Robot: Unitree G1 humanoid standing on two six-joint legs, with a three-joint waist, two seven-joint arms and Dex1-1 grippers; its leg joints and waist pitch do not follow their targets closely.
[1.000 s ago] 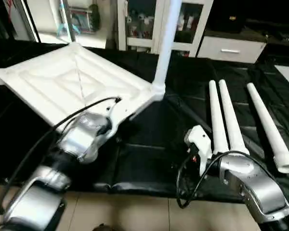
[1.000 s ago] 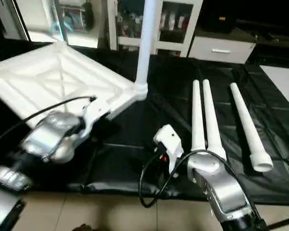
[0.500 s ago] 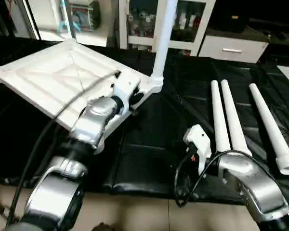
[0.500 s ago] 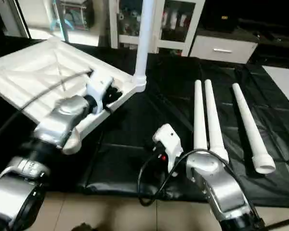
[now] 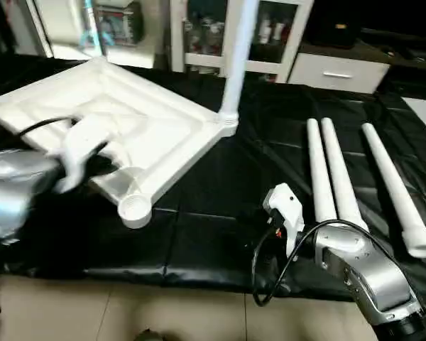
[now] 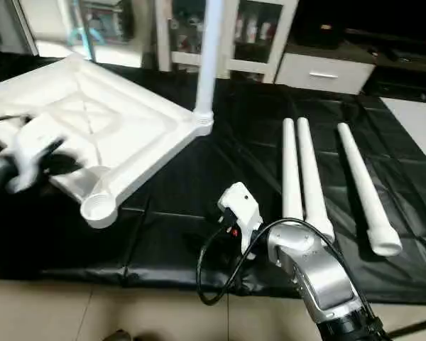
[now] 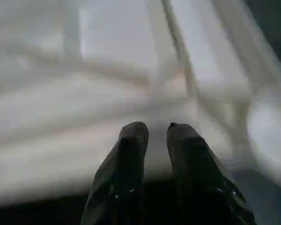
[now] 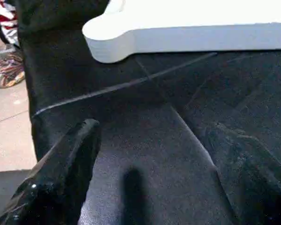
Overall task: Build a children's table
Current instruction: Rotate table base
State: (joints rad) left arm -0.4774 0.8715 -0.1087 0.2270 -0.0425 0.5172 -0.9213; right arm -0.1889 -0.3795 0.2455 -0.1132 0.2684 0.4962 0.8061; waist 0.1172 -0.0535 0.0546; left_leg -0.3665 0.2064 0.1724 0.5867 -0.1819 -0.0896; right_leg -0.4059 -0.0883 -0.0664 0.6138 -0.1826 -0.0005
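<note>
Left pincer (image 5: 103, 158) now farther left.

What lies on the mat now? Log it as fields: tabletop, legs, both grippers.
tabletop: ribbed underside up, on the black mat
fitted leg: upright in the right-hand corner socket
loose legs: three, lying on the mat at the robot's right
near socket: empty
left gripper: over the tabletop's underside, jaws narrowly apart, holding nothing
right gripper: above the mat, jaws wide, empty

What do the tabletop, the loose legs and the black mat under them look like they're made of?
Tabletop: likely moulded plastic, matte white, with ribs and a round corner socket. Loose legs: probably the same white plastic, smooth hollow tapered tubes. Mat: looks like padded vinyl or leatherette, glossy, with seams.
</note>
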